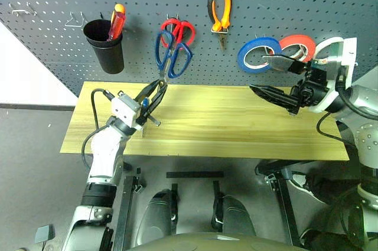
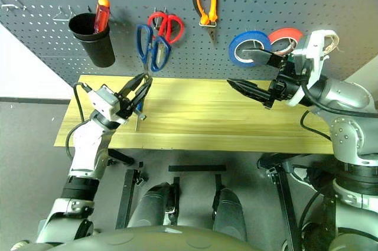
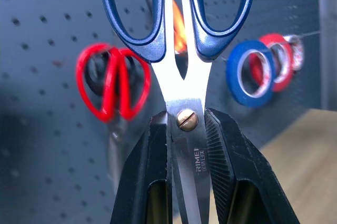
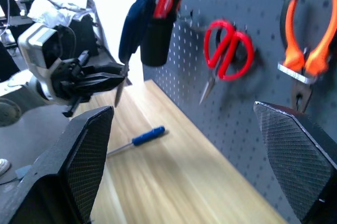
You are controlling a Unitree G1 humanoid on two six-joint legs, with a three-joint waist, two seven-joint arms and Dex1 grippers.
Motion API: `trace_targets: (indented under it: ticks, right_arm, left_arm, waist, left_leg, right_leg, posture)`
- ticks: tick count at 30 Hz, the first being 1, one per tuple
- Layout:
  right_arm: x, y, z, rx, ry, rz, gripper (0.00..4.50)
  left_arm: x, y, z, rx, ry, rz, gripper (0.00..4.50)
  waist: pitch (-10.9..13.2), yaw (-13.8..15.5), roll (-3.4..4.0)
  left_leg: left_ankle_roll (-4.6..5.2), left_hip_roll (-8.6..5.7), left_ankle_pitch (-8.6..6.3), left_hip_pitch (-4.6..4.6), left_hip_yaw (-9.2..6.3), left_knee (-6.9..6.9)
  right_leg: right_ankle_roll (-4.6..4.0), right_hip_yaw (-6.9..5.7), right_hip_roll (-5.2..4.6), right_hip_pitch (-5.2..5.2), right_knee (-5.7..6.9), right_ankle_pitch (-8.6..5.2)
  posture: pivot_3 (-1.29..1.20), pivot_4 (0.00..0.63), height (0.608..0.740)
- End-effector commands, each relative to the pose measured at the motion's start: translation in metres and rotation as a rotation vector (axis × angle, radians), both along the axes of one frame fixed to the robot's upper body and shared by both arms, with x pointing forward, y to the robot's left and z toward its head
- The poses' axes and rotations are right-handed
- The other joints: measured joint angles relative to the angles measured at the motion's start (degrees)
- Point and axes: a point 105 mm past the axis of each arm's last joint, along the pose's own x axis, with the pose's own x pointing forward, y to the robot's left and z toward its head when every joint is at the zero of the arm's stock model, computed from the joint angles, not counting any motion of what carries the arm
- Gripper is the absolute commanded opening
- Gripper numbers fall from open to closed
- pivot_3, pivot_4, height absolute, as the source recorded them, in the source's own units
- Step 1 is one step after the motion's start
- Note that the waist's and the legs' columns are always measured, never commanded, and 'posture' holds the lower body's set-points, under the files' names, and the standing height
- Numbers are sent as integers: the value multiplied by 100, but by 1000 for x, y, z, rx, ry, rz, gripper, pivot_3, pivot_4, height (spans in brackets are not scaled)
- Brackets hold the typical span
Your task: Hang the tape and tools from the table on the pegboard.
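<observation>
Hiding screwdriver (image 4: 148, 135): left gripper (image 1: 155, 93)

Both head views look down over the light yellowish wooden counter (image 1: 236, 121) and the dark grey perforated pegboard (image 1: 283, 3). Each wrist camera sits close behind its claw, facing that pegboard.

Even, fairly bright overhead light, cool cast on the pegboard (image 1: 283, 3), soft shadows under the hanging tools, table (image 1: 236, 127) evenly lit, blue scissors (image 3: 179, 29) sharp up close, backdrop soft, blown-out white glare behind the left gripper (image 4: 113, 79)
</observation>
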Motion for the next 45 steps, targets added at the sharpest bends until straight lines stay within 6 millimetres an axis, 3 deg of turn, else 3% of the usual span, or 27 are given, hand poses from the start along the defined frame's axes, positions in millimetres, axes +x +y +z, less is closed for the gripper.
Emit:
trace_targets:
  ticks: [1, 12, 31, 40, 45]
  right_arm:
    - [0, 1, 8, -1, -34, 17, 4500]
    - [1, 1, 10, -18, -31, 22, 4500]
    - [-1, 5, 17, -12, -48, 27, 4500]
    - [0, 4, 11, -25, -38, 14, 4500]
    - [0, 3, 11, -25, -44, 11, 4500]
  left_arm:
    - [12, -1, 16, -11, -42, 54, 551]
    - [29, -18, 23, 6, -10, 90, 551]
    - [66, -19, -15, 78, 157, 194, 551]
    - [91, -13, -1, -7, 176, 247, 551]
    - [91, -14, 1, -57, 189, 239, 2256]
  waist:
    - [-19, -5, -1]
    - [-109, -14, -5]
    - [-130, -22, -5]
    - [-133, -30, -6]
    - [-134, -29, -6]
  left_leg:
    - [0, 0, 1, 2, -1, 0]
    - [0, 0, 2, 3, 0, 0]
    - [5, 2, -1, -2, -6, 59]
    - [7, 2, -3, -4, -9, 68]
    - [7, 2, -3, -4, -8, 68]
  right_leg:
    - [0, 0, 0, 3, 0, 0]
    - [2, 0, 3, 3, 1, 1]
    - [3, 2, 3, 11, 27, 5]
    - [6, 1, 3, 13, 32, 8]
    - [6, 1, 3, 13, 32, 8]
  posture:
    - [124, 111, 711]
    - [100, 110, 711]
    - [65, 115, 711]
    - [68, 116, 711]
    - [70, 114, 711]
